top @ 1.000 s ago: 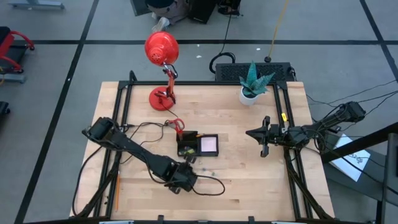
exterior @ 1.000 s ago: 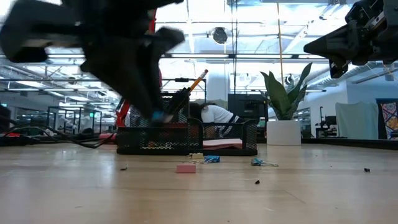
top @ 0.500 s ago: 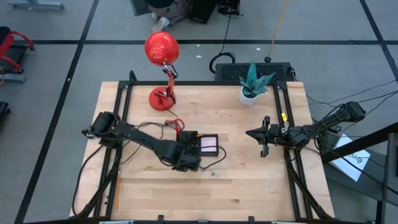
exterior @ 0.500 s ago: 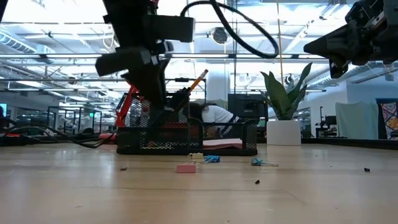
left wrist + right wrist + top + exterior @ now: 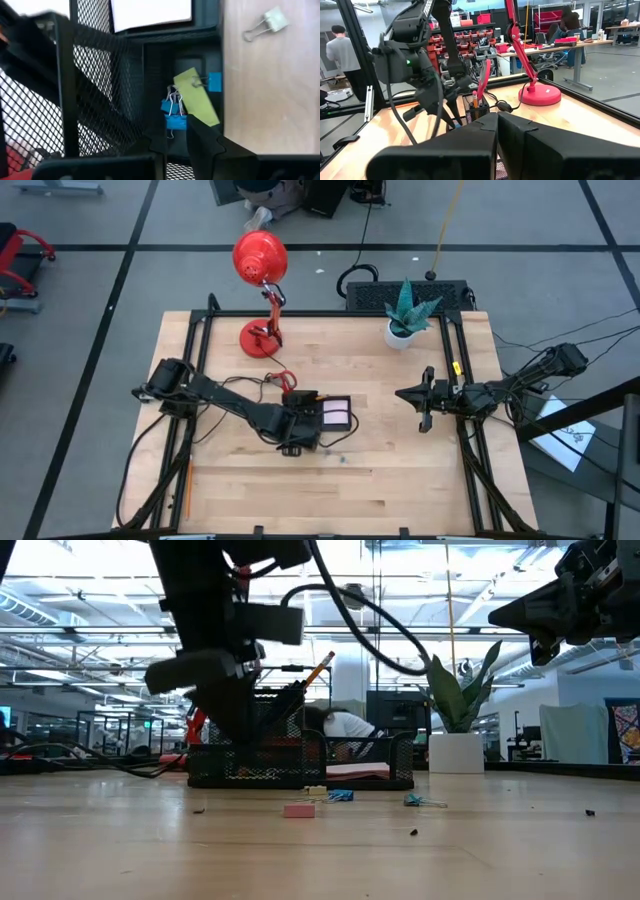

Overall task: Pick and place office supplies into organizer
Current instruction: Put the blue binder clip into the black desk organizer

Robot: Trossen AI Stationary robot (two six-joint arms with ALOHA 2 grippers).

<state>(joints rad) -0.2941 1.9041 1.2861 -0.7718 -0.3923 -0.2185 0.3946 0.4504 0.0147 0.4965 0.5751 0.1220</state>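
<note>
left gripper [image 5: 176, 131], fingers nearly together and pinching a blue clip [image 5: 172, 114], hangs over the organizer [image 5: 318, 414] where a yellow-green piece [image 5: 196, 97], pencil [image 5: 318, 668] and pad [image 5: 336, 412] already lie, while more clips [image 5: 425, 802] wait on the table beside it; right gripper [image 5: 424, 396] idles closed, well apart.

Red desk lamp [image 5: 261, 260] at far edge of wooden table [image 5: 400, 480], round base [image 5: 260, 338] on the wood, shade reaching past the edge over grey floor [image 5: 100, 290]. Potted plant [image 5: 408, 308] in white pot [image 5: 401, 334] at far right of table. Black cable loop [image 5: 356, 277] on floor behind the table. Right wrist view: person in grey top [image 5: 340, 52] standing beyond the table; another seated at a distant desk [image 5: 568, 22].
</note>
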